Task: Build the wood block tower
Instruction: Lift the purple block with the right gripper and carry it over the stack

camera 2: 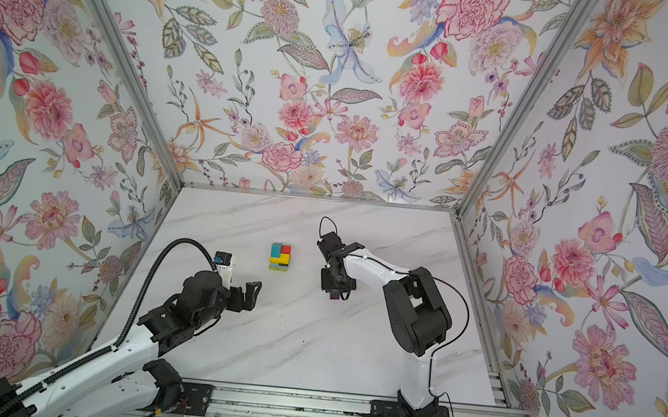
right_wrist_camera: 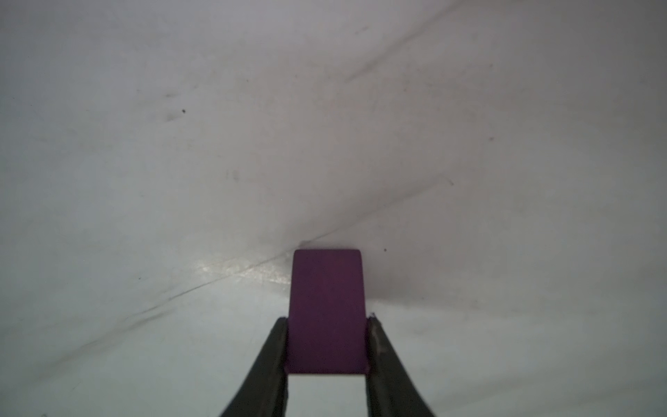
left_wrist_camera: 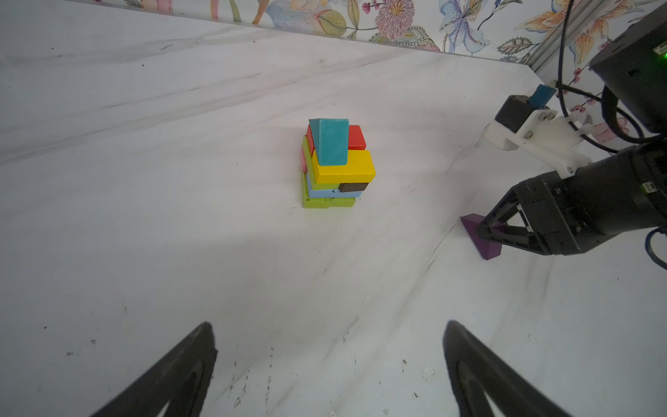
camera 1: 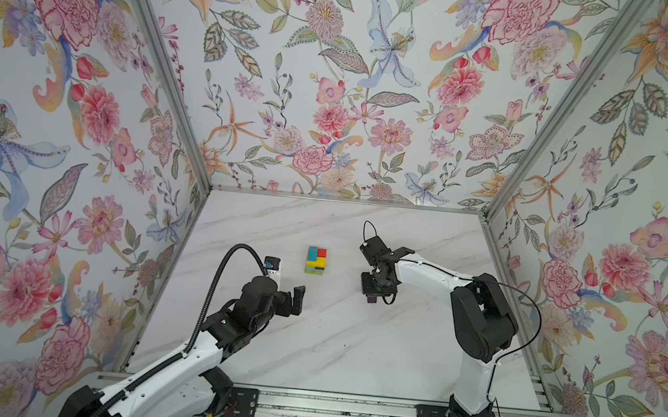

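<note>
The tower [camera 1: 316, 260] [camera 2: 280, 257] stands mid-table in both top views. In the left wrist view the tower [left_wrist_camera: 337, 166] has a teal block on top, red and yellow blocks under it, then lime green, brown, light blue and pink, with lime green at the base. My right gripper [camera 1: 374, 296] [right_wrist_camera: 326, 317] is right of the tower, low over the table and shut on a purple block [right_wrist_camera: 326, 310] [left_wrist_camera: 483, 238]. My left gripper [camera 1: 292, 297] [left_wrist_camera: 329, 325] is open and holds nothing, a little to the front left of the tower.
The white marble table [camera 1: 332, 343] is walled by floral panels at the back and on both sides. A metal rail [camera 1: 338, 410] with both arm bases runs along the front edge.
</note>
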`<state>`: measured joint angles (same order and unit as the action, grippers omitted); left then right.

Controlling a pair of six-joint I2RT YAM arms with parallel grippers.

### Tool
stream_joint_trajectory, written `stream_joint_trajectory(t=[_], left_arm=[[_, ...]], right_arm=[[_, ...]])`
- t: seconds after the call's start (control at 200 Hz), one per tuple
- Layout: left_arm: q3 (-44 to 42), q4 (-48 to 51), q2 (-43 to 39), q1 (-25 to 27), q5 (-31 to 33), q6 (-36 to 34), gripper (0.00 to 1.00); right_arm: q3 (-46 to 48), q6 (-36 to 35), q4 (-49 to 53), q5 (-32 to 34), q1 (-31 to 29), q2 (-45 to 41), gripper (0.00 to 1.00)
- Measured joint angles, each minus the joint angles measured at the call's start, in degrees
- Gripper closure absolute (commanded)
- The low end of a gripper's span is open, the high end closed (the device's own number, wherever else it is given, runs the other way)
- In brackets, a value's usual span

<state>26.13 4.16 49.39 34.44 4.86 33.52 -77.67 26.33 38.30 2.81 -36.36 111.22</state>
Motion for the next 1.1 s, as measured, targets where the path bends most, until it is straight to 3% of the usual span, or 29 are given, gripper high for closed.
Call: stream_joint_trajectory(t=[0.656,1.101], left_arm=[[0.0,0.0,-0.4,0.0,0.2,0.0,0.01],[0.0,0.0,-1.4,0.0,0.5,0.0,0.01]], right_arm=[[-8.2,1.6,0.1,-4.2,-2.7,0.0,0.77],[-26.5,2.2,3.3,-6.1,-3.9,5.2,0.77]])
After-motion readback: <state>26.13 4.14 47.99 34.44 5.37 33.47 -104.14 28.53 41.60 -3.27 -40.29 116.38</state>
